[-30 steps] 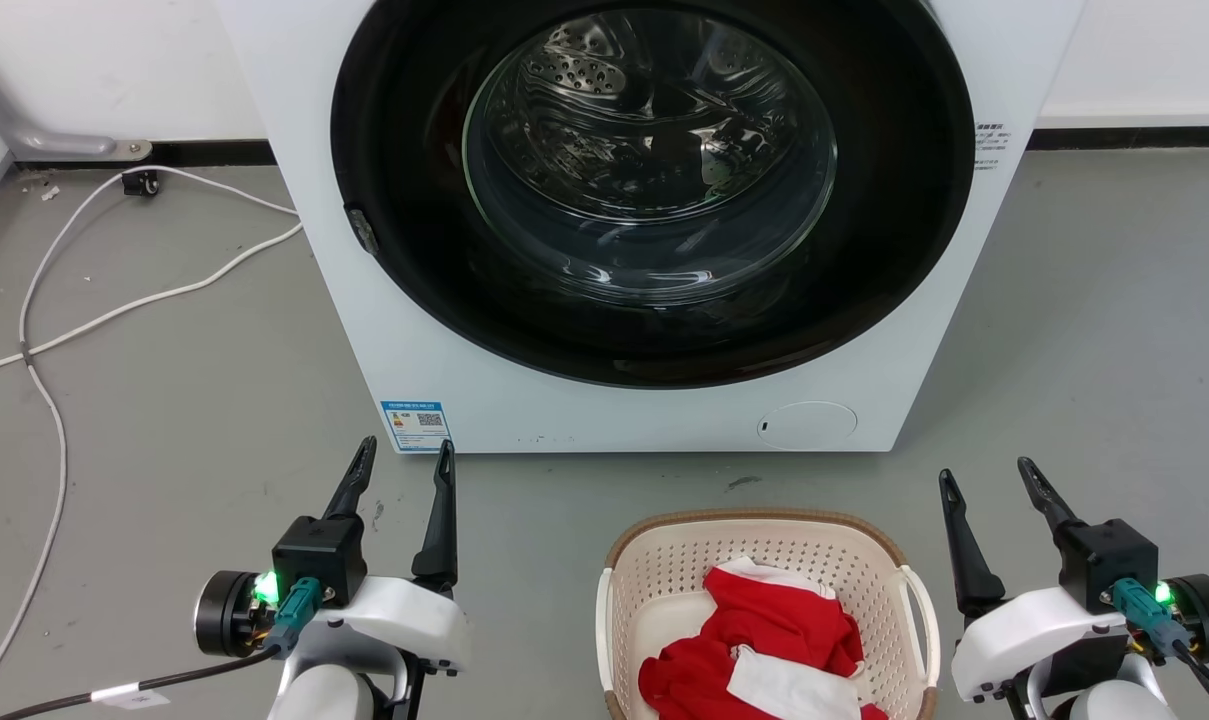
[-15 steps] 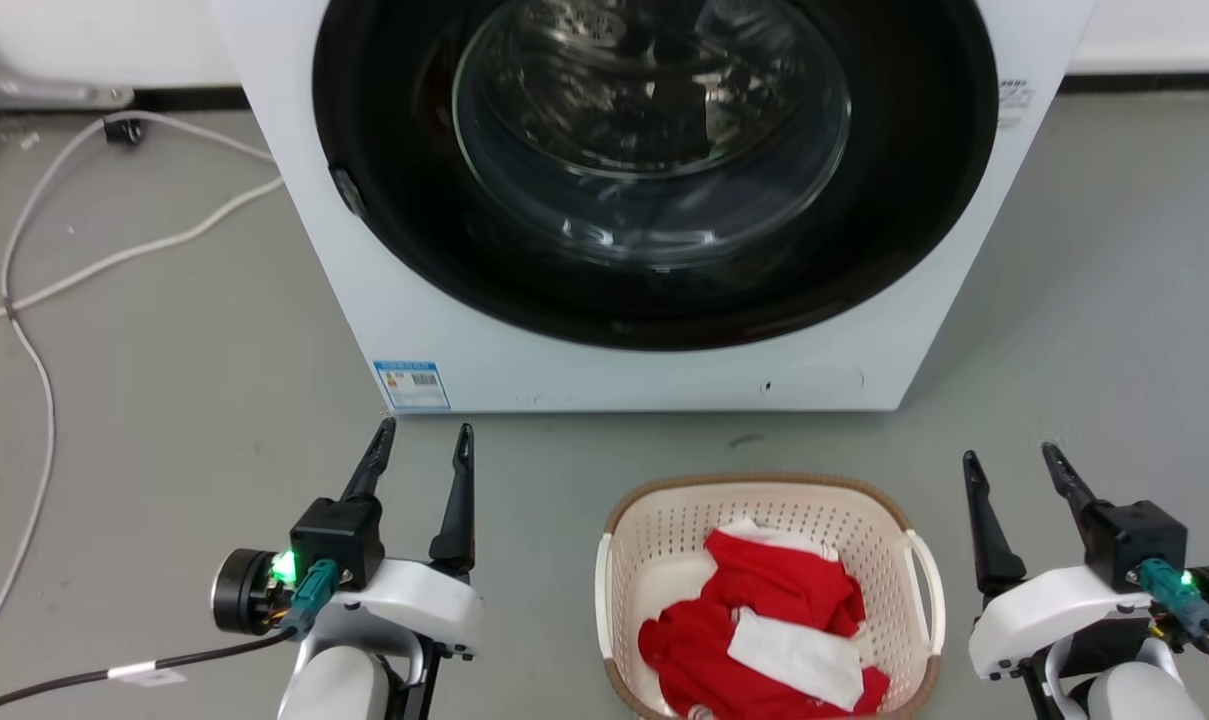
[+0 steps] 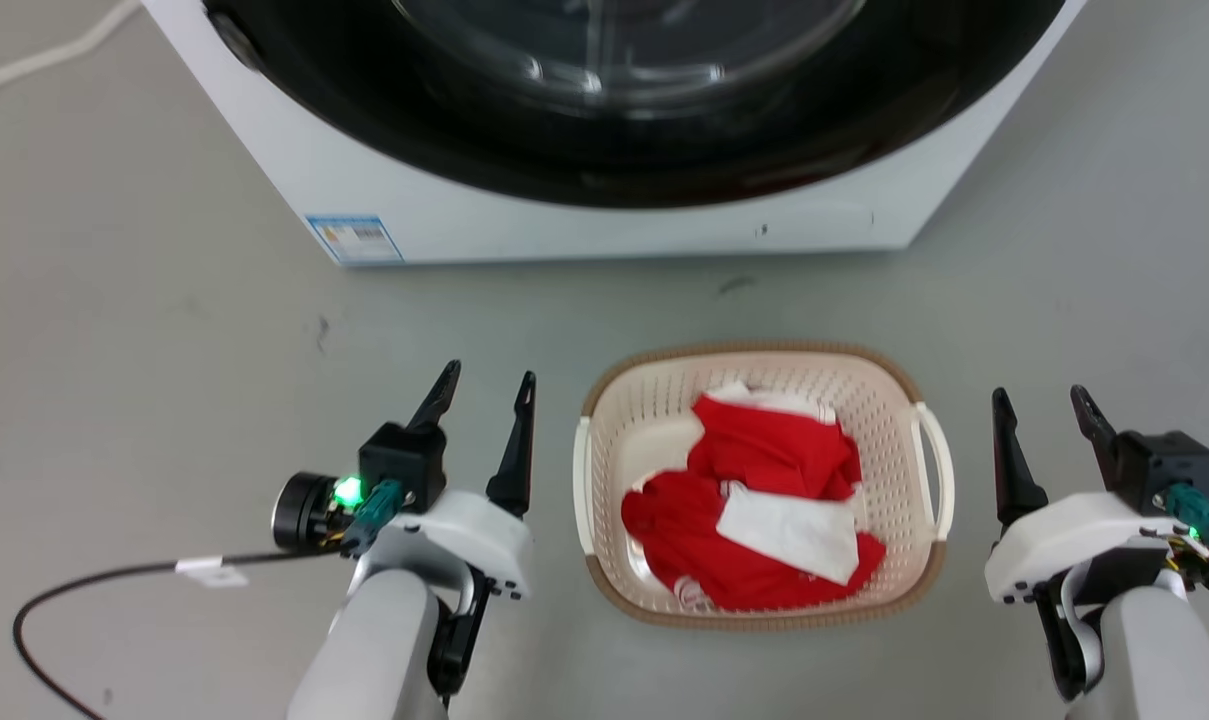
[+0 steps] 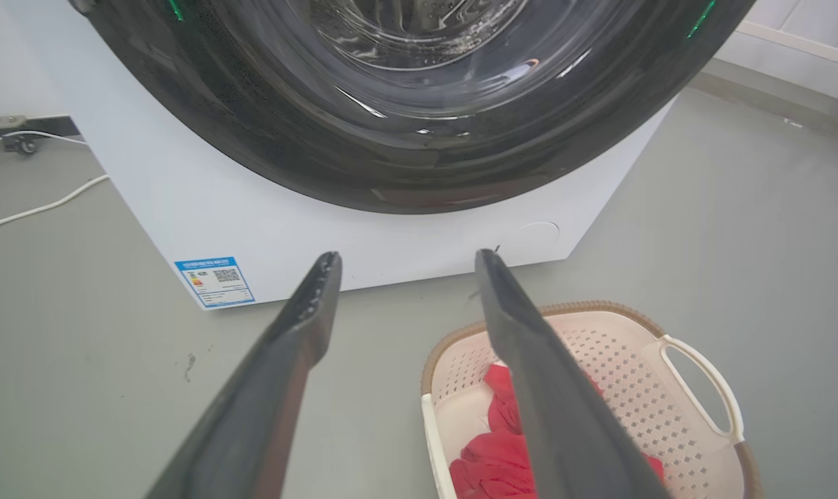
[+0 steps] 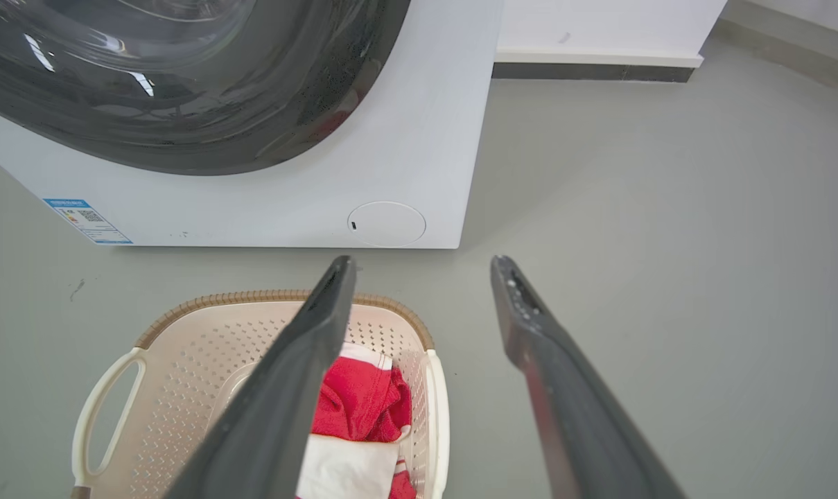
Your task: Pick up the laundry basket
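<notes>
The laundry basket [image 3: 754, 352] sits on the floor [image 3: 164, 350] before the washing machine [image 3: 604, 228], with red and white cloth [image 3: 764, 460] inside. My left tool [image 3: 491, 372] and right tool [image 3: 1038, 392] flank it, both spread open and holding nothing.

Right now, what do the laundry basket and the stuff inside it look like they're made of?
Laundry basket: likely moulded plastic, matte cream, judging by its even punched holes; the brown rim only looks woven. Clothes inside: soft fabric, red and white, creased and slumped.
</notes>
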You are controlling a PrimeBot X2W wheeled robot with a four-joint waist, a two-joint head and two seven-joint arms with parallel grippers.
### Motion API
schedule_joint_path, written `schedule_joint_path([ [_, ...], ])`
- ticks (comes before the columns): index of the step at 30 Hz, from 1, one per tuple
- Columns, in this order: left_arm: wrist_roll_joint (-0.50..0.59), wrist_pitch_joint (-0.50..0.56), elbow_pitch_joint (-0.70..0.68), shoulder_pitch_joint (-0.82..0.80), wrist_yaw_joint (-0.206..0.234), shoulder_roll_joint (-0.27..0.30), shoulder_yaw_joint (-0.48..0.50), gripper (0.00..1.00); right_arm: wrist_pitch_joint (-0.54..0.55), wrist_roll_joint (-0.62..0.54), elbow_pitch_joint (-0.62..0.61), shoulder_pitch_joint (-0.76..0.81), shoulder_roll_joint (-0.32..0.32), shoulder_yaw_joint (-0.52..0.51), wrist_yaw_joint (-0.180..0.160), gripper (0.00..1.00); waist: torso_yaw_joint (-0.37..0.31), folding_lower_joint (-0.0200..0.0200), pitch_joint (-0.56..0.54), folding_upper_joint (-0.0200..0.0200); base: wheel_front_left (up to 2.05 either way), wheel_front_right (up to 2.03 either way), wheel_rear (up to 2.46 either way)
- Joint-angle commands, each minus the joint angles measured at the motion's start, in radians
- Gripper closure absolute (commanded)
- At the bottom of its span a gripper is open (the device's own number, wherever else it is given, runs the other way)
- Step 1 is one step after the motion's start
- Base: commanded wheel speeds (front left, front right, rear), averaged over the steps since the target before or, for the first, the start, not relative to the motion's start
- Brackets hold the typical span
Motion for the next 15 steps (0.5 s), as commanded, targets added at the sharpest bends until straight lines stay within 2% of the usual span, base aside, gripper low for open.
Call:
schedule_joint_path([
  [1,-0.005,-0.003,0.029,-0.041,0.004,0.002,-0.016,0.00,-0.004,-0.003,0.034,-0.039,0.000,-0.007,-0.001,0.00,-0.020,-0.0001,0.089,0.0000,0.00,0.00,0.00],
  [8,-0.025,-0.003,0.178,-0.155,-0.006,0.002,-0.055,0.00,-0.014,-0.001,0.177,-0.160,0.000,-0.010,-0.001,0.00,-0.048,-0.0001,0.206,0.0000,0.00,0.00,0.00],
  [15,-0.055,0.003,0.390,-0.291,-0.017,0.002,-0.093,0.00,0.000,-0.028,0.343,-0.296,0.000,-0.016,-0.001,0.00,-0.072,-0.0001,0.294,0.0000,0.00,0.00,0.00],
])
